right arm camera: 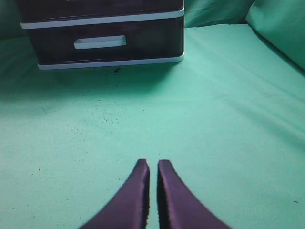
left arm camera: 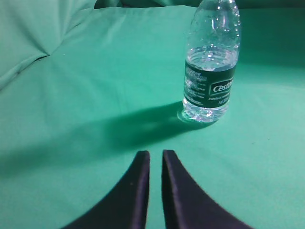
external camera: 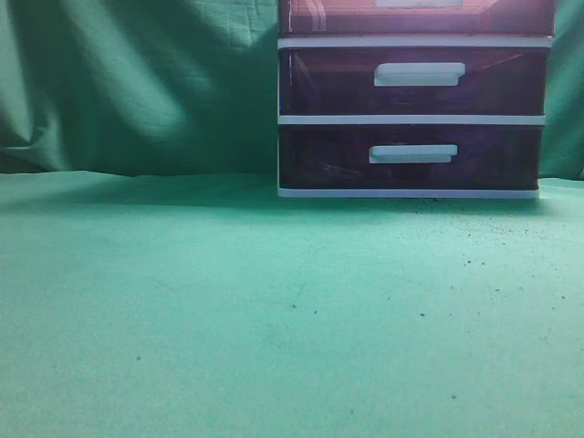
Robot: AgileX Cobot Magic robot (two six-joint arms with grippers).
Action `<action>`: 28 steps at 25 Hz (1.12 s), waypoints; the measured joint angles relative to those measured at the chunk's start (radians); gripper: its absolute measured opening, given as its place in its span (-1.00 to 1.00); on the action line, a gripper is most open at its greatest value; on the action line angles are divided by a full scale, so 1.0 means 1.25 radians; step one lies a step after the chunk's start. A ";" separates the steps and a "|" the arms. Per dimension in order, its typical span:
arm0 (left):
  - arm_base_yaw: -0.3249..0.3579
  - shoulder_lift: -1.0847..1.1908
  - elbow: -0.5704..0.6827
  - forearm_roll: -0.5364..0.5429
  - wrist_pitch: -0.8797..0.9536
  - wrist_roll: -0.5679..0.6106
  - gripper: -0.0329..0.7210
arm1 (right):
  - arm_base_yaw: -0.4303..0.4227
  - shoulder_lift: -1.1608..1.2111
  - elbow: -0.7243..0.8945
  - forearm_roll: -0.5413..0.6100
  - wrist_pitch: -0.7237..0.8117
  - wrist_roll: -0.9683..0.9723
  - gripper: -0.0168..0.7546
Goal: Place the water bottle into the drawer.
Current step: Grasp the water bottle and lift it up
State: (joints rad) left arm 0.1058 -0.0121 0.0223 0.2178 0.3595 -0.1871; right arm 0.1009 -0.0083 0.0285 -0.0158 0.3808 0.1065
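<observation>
Meanwhile water bottle [left arm camera: 210, 71] upright on cloth; both arms' jaws together, empty.

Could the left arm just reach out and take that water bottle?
Probably yes. The water bottle stands upright on the green cloth, ahead and to the right of the left gripper, nothing between them. Its jaws look nearly closed, so they must open first.

- Water bottle [left arm camera: 210, 62]: clear glossy plastic, dark printed label.
- Drawer [external camera: 417, 16]: translucent glossy plastic, white handle.
- Tablecloth [external camera: 274, 310]: matt green cloth.
- My left gripper [left arm camera: 155, 157]: matt black fingers.
</observation>
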 joint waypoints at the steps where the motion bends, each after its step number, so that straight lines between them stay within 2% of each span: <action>1: 0.000 0.000 0.000 0.000 0.000 0.000 -0.73 | 0.000 0.000 0.000 0.000 0.000 0.000 -0.83; 20: 0.000 0.000 0.000 -0.002 -0.009 -0.004 -0.73 | 0.000 0.000 0.000 0.000 0.000 0.000 -0.83; 24: 0.000 0.000 0.000 -0.087 -0.136 -0.052 -0.73 | 0.000 0.000 0.000 0.000 0.000 0.000 -0.83; 28: 0.000 0.000 0.000 -0.109 -0.286 -0.062 -0.73 | 0.000 0.000 0.000 0.000 0.000 0.000 -0.83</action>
State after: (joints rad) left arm 0.1058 -0.0121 0.0223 0.0820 0.0024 -0.2641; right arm 0.1009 -0.0083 0.0285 -0.0158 0.3808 0.1065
